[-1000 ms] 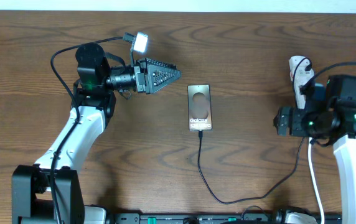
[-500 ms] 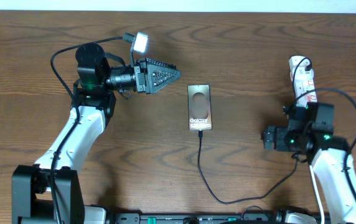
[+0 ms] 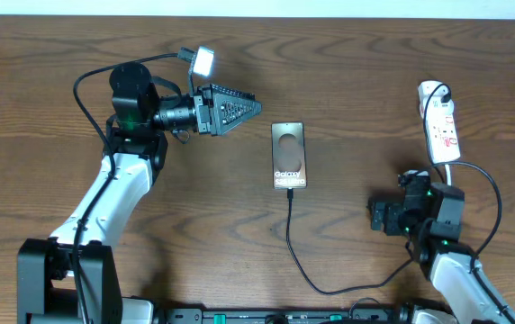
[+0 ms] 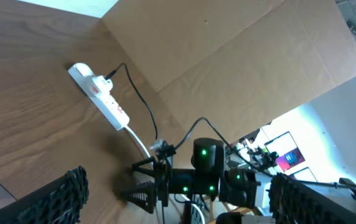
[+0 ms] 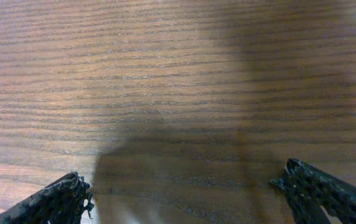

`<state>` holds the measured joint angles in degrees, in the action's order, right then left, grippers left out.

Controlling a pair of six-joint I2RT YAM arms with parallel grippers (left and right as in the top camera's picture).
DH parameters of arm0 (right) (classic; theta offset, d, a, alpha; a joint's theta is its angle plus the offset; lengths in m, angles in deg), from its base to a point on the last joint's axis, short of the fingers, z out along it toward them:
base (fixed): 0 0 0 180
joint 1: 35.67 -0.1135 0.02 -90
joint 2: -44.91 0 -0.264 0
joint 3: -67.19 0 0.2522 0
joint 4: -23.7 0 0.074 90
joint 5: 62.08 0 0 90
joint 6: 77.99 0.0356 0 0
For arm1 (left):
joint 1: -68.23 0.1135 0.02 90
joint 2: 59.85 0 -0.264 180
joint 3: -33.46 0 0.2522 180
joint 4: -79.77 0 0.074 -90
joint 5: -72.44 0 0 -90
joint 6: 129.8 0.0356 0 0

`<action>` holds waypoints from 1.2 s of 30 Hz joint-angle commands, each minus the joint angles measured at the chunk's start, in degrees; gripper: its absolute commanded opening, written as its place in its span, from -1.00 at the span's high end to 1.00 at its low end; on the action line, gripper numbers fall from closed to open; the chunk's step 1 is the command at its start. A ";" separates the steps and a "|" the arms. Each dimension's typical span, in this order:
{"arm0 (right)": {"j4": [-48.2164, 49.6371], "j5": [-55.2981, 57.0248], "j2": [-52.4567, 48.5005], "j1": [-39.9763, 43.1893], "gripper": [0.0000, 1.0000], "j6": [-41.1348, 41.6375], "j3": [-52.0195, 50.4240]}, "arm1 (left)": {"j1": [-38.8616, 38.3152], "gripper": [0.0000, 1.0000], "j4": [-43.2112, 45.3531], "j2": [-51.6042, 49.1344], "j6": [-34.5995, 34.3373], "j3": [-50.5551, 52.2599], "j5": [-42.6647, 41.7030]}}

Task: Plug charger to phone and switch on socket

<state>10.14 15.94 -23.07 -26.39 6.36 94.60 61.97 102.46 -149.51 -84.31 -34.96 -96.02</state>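
Observation:
The phone lies flat mid-table, "Galaxy" lettering showing. The charger, a thin black cable, meets the phone's near edge, curves toward the front and runs right. The socket, a white strip with red-marked switches, lies at the right with a black plug in its far end; it also shows in the left wrist view. My left gripper hovers open and empty left of the phone. My right gripper is open and empty above bare wood, in front of the socket and well apart from it.
The table's far edge runs along the top of the overhead view. The right arm's body shows in the left wrist view, with brown board behind it. Black cables loop over each arm.
My right arm has drawn back from the socket toward the table's front, so the whole strip now shows. The left arm, phone and charger have not moved.

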 commanded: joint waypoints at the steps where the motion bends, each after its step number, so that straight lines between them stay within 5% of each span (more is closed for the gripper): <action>1: 0.24 -1.09 -0.98 -0.39 -0.99 0.90 -4.92 | -0.02 -0.87 0.42 0.94 1.22 -0.96 -0.35; 25: 3.69 -1.42 7.32 -5.11 -0.99 0.57 -13.38 | -0.02 -0.87 0.42 0.94 1.22 -0.96 -0.35; 36: -3.45 -1.68 23.45 -9.38 -0.98 -5.84 -13.35 | -0.02 -0.87 0.42 0.94 1.22 -0.96 -0.35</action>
<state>7.83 15.94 -2.14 -34.48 2.07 82.66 61.97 102.48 -149.51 -84.31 -34.96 -96.04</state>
